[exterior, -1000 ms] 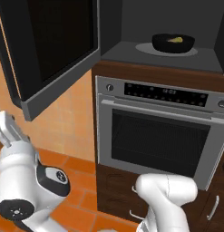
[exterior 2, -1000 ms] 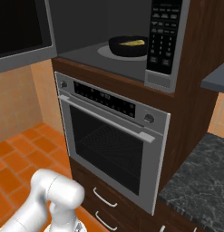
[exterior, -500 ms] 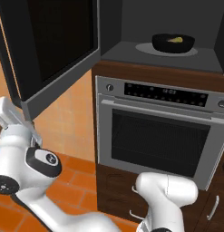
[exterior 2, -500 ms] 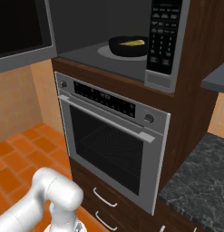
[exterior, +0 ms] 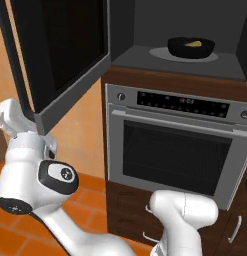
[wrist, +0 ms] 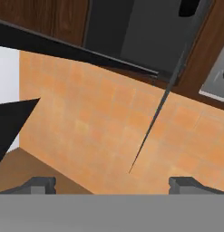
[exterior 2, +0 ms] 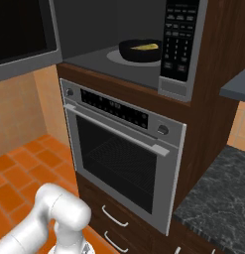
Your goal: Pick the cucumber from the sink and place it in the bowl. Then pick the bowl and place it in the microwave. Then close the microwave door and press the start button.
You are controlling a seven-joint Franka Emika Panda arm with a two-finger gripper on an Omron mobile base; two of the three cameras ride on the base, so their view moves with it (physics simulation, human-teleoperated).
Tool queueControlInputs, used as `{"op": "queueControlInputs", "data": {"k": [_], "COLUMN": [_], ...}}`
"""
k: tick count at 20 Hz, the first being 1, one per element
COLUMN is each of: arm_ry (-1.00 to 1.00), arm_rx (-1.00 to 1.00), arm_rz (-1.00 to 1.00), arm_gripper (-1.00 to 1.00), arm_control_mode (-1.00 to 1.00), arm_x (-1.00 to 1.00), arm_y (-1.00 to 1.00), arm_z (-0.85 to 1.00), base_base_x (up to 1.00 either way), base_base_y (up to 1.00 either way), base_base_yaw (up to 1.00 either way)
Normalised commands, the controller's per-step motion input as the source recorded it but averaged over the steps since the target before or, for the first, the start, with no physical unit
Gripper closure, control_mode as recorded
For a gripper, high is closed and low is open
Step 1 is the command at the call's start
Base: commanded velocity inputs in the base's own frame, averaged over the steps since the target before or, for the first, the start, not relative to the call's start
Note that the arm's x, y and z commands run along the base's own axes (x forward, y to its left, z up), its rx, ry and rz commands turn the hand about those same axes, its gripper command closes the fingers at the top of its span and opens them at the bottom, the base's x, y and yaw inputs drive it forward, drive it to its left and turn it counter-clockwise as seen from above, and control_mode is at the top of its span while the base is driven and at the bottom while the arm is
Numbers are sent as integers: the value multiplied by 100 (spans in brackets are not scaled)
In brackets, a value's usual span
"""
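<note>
The arm has been swinging up on the left, behind the open microwave door (exterior: 55,55). Its pincer (wrist: 112,183) is standing released and empty, tips wide apart, facing the door's lower edge. The bowl (exterior: 191,47) with the cucumber (exterior: 194,44) is already sitting inside the microwave (exterior: 175,35), so closing the door seems next.

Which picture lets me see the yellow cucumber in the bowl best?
The right base view: the cucumber lies in plain sight across the black bowl. The left base view shows just a small yellow bit above the rim. In the hand view I can't make it out.
</note>
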Motion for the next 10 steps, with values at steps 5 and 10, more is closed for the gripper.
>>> {"op": "queueControlInputs", "data": {"k": [5, 10], "arm_ry": [-14, -8], "arm_rx": [9, 9], "arm_rz": [0, 0], "arm_gripper": [-100, -100], "arm_control_mode": [-100, -100], "arm_x": [-6, -19], "arm_y": [-49, -63], "arm_z": [12, 22], "base_base_x": [0, 0], "base_base_y": [0, 0], "base_base_yaw": [0, 0]}}
